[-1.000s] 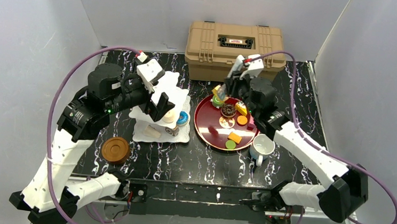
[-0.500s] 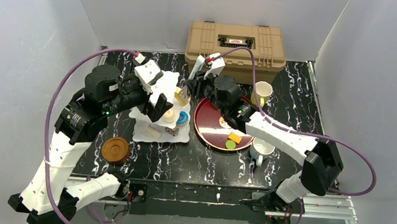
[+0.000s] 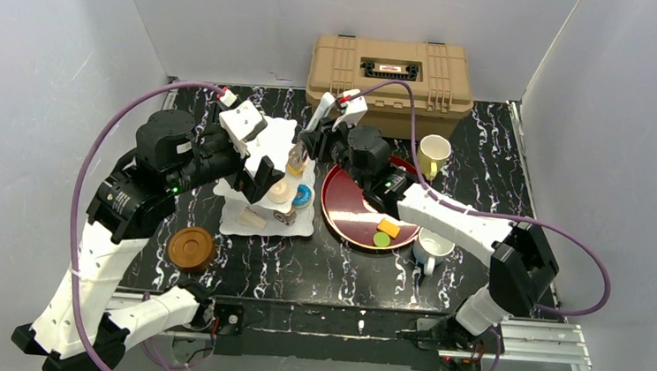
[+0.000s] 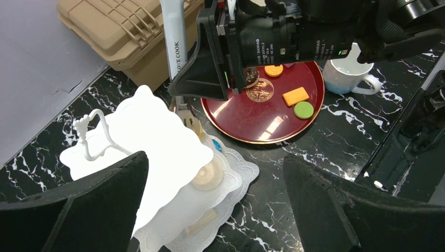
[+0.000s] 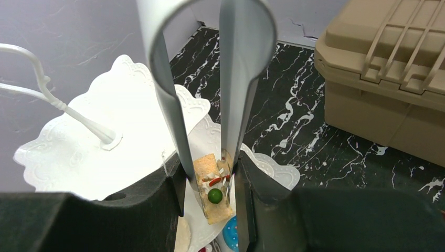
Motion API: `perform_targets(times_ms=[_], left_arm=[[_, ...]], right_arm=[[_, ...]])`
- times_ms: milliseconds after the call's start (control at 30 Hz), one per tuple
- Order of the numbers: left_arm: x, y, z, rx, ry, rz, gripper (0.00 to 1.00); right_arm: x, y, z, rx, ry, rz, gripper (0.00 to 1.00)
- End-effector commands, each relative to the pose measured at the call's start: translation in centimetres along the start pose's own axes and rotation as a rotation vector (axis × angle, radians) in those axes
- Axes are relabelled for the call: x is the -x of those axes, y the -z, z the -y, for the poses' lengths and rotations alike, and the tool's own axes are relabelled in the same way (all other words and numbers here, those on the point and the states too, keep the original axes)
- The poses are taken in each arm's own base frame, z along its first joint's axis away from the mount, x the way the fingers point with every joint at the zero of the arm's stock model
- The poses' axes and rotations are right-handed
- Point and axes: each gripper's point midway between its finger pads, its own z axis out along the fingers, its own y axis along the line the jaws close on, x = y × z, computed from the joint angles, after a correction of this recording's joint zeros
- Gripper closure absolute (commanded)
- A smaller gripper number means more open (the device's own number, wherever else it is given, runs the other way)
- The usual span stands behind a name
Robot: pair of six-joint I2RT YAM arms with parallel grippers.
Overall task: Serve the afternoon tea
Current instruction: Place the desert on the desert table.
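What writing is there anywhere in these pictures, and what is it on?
"LOVE COOK": on the metal tongs.
On the right arm's black housing, white print: too small to read.
On the tan case, a red label: too blurred to read.

Bright even light, soft shadows, glare on red tray (image 4: 236, 116), near fingers (image 4: 78, 210) blurred

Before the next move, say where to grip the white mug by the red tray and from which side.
Grip the white mug by its rim, coming down from above: it stands upright, mouth open, so the wall can be pinched. Probably take its right side; the dark red tray crowds its left and the handle juts nearward.
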Motion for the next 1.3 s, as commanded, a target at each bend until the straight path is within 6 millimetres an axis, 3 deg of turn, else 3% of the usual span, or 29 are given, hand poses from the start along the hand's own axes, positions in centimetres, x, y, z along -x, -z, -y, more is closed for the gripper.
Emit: perform_targets(times_ms=[0, 167, 467, 600, 800, 967, 1267], left_arm=[[0.3, 0.5, 0.0, 0.006, -0.008, 0.006, 0.02], [0.3, 0.4, 0.0, 0.004, -0.004, 0.006, 0.02], [0.6, 0.4, -0.1, 0.007, -0.004, 0.015, 0.02], [0.7, 0.4, -0.1, 0.007, -0.005, 0.017, 0.02], [0.7, 0.5, -0.1, 0.007, -0.006, 0.018, 0.02], [0.8, 0.4, -0.1, 0.005, -0.005, 0.02, 0.02], [0.5, 0.2, 0.0, -0.003, 0.0, 0.011, 0.02]], right_arm=[[4.0, -0.5, -1.6, 0.029, -0.022, 0.113, 0.7], [4.4, -0.2, -1.6, 0.029, -0.018, 0.13, 0.58], [6.2, 0.5, -2.2, 0.049, -0.002, 0.161, 0.45], [6.7, 1.2, -2.0, 0.039, 0.001, 0.174, 0.47], [8.7, 3.9, -1.0, -0.003, 0.03, 0.218, 0.55], [8.7, 6.7, 1.0, -0.07, 0.068, 0.203, 0.56], [3.3, 12.3, 9.6, -0.347, 0.142, 0.077, 0.56]])
